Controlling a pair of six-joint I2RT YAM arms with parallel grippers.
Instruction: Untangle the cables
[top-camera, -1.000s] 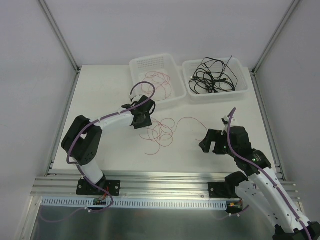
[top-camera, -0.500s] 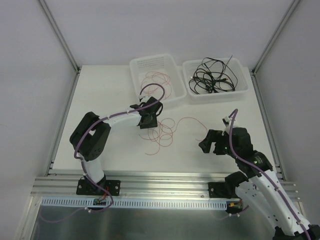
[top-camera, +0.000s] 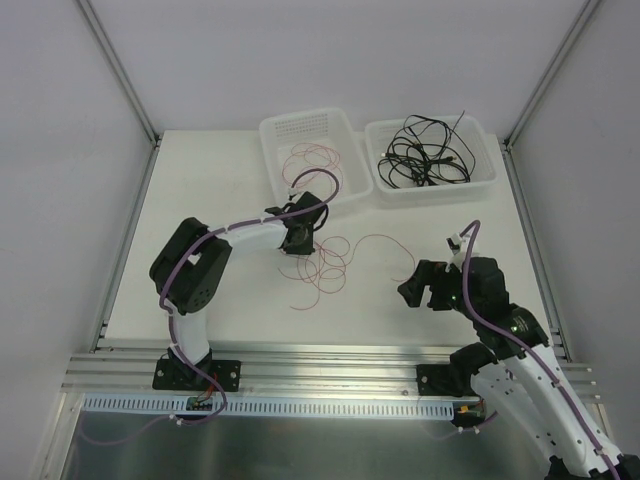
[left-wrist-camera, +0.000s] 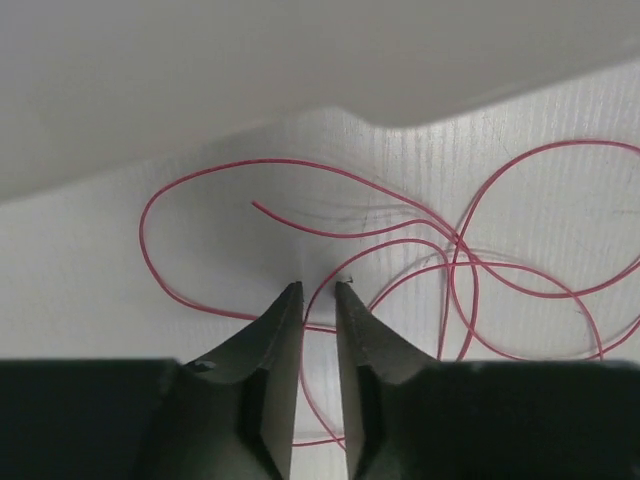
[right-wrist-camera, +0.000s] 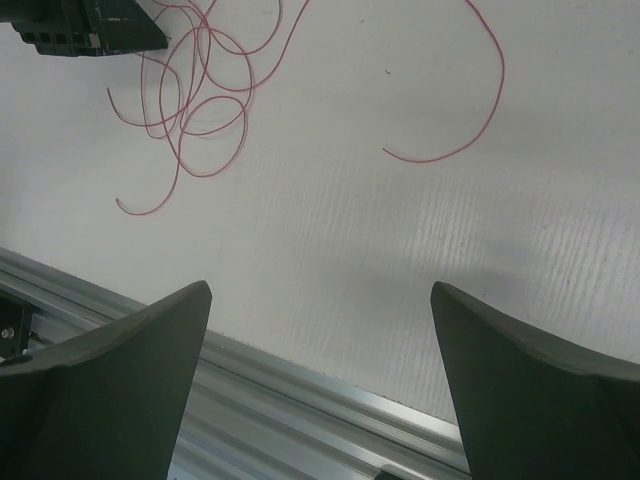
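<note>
Swung L gripper (left-wrist-camera: 316, 293) right & nearer in the last sec, from left edge of red cables (top-camera: 322, 262) down onto them mid-table, tips nearly shut w/ one strand in the slit, prob. about to pinch; R gripper (top-camera: 413, 285) wide open, empty; black cables (top-camera: 425, 155) in right basket (top-camera: 430, 190).
</note>
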